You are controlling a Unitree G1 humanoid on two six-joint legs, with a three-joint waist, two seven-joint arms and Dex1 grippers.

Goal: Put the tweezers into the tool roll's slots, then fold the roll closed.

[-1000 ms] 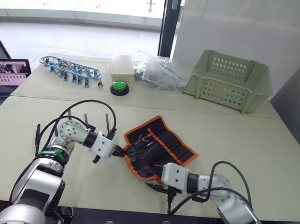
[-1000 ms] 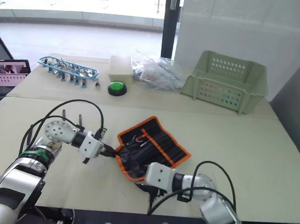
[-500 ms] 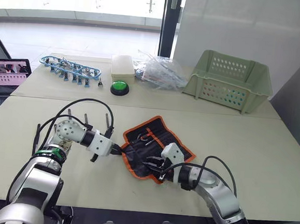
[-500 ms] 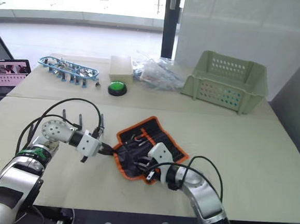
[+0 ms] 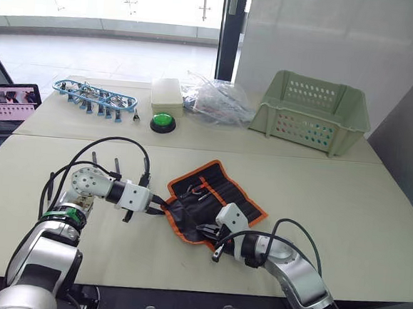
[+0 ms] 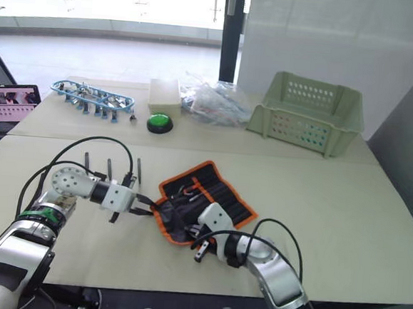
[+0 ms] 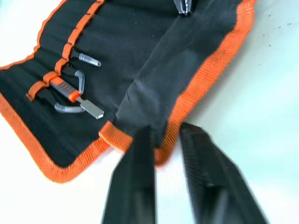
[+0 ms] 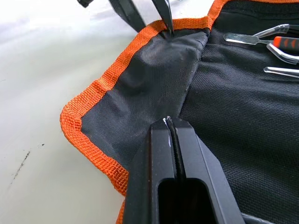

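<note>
A: Where's the tool roll [image 5: 215,202]?
B: Mid-table [image 5: 346,201], open, tweezers [image 7: 74,91] slotted. Our left gripper [image 7: 161,140] has opened slightly at its 9 o'clock edge.
A: And the right gripper [image 8: 170,128]?
B: Pressed together, holding down the flap at 6 o'clock, we judge.

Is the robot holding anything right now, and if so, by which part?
Yes. Only the right hand pinches the black tool roll, on the near flap's black fabric; the left hand is slightly open at its orange edge, holding nothing.
</note>
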